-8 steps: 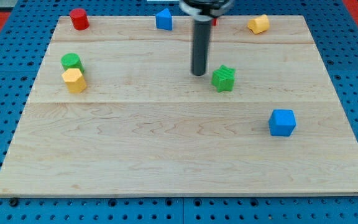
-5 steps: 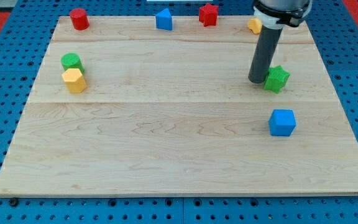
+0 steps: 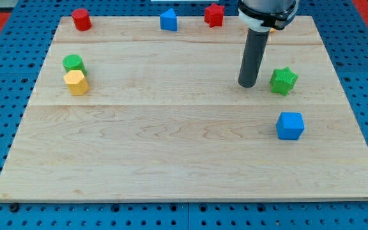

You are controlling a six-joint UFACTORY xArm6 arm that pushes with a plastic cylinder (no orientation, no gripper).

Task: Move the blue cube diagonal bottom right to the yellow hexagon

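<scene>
The surface (image 3: 190, 160) is a pale wooden board on a blue pegboard. The arm carries no pincer, so there is no opening and nothing held; it ends in a dark rod whose lower end, my tip (image 3: 247, 84), rests on bare wood and touches no block.

Positions relative to my tip:
- Blue cube (image 3: 290, 125): toward the view's bottom right, near but apart. This is the block to move.
- Green star-shaped block (image 3: 283, 80): just to the view's right, with a clear gap.
- Yellow hexagon (image 3: 76, 82): far to the view's left, touching a green block (image 3: 73, 62) directly above it.
- Red block (image 3: 214, 14), blue block (image 3: 168, 20) and red cylinder (image 3: 80, 19): along the view's top edge.

Recommended procedure, as a judgement: the cube must end up below and to the right of the hexagon, so it needs a long push toward the view's left. Bring the tip around to the cube's right face, passing clear of the green star. Contact the face at its centre to limit rotation. Stop short of the hexagon.
</scene>
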